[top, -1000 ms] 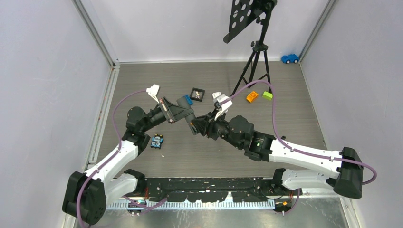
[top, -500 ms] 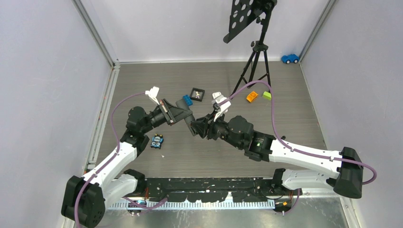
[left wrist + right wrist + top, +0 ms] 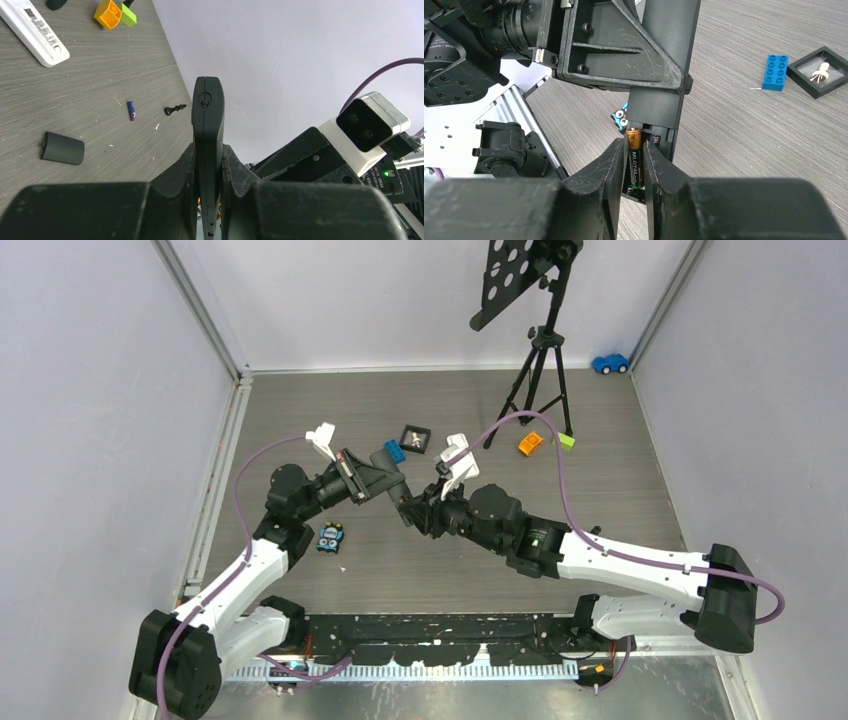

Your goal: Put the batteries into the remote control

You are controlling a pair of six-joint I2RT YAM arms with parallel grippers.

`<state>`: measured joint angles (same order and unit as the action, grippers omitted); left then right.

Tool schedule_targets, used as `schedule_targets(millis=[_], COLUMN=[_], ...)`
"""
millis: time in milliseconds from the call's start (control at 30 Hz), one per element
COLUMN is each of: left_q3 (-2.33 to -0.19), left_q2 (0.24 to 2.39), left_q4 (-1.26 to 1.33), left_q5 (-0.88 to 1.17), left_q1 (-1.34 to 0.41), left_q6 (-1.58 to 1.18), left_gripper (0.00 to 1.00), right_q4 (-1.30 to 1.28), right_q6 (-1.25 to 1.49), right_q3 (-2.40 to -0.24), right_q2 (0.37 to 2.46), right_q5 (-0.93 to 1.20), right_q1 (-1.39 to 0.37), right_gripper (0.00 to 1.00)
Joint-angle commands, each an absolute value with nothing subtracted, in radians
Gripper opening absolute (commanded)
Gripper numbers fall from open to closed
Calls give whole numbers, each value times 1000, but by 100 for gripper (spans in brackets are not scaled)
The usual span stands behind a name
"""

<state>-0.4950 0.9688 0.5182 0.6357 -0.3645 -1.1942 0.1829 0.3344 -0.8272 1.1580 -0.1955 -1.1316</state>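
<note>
**Battery meets the open compartment**

The left gripper (image 3: 208,167) is clenched on the black remote control (image 3: 208,112), holding it edgewise off the table. The right gripper (image 3: 634,175) is closing on a green-and-gold battery (image 3: 634,152) — a finger stands on either side of it — and the battery lies in the remote control's open compartment. A purple-blue battery (image 3: 131,110) lies loose on the table, to the left of the remote control in the left wrist view.

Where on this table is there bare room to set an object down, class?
Bare: the far-left stretch between the left rail and the black frame; the near strip between the blue sticker and the right arm. Crowded: centre, where the remote control meets the right gripper, and around the tripod and orange block.
</note>
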Motion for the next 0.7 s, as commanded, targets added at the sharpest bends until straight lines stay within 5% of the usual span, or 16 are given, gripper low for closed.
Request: schedule_targets(millis=[0,300,667], left_q3=[-535,-534,-528], left_q2=[947,943,916], left_q4=[563,591,636], left_q5=[638,620,540], left_q1=[-367,-367,-364], left_q6=[-1188,-1229,-1264], left_gripper=[0,0,0], right_q4=[192,205,158], right_q6=[313,338,371], right_q3=[-876,-853,-794], right_q2=[1163,1152,1130], right_q5=[-201,-227,-211], right_q1=[-1136,-1137,-1136], right_gripper=[22,2,0])
